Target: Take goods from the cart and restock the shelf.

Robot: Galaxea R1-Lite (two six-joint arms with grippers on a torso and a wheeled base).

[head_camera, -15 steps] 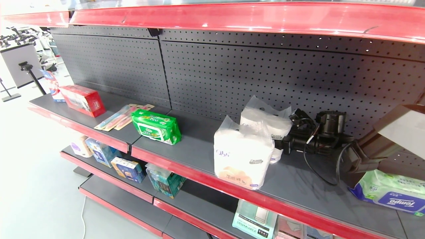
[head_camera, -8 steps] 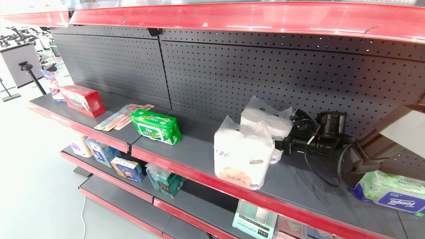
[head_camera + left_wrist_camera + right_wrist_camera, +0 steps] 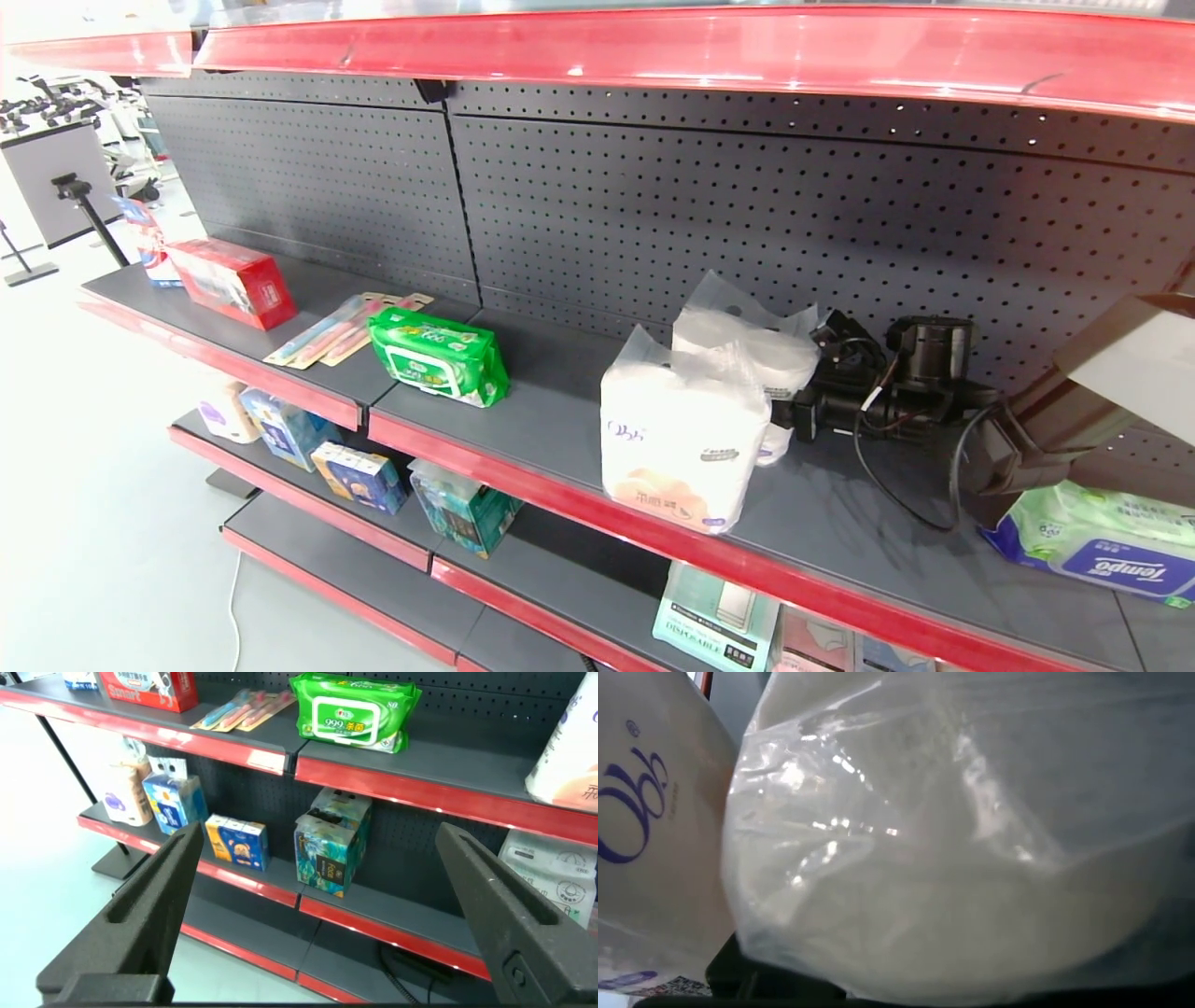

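Tissue pack (image 3: 747, 341) sits at the shelf (image 3: 560, 420), just behind the front pack (image 3: 677, 439) and touching it; whether its base is fully down can't be told. Right gripper (image 3: 795, 415), beside and behind the front pack, appears clenched on the tissue pack. Left gripper (image 3: 322, 915) is held spread, empty, well below the front pack.

Step judged: set-down. Tissue pack should be lowered till flat, w/o shoving the front pack fwd off the edge, then let go & the arm drawn straight back, cable (image 3: 887, 485) kept clear.
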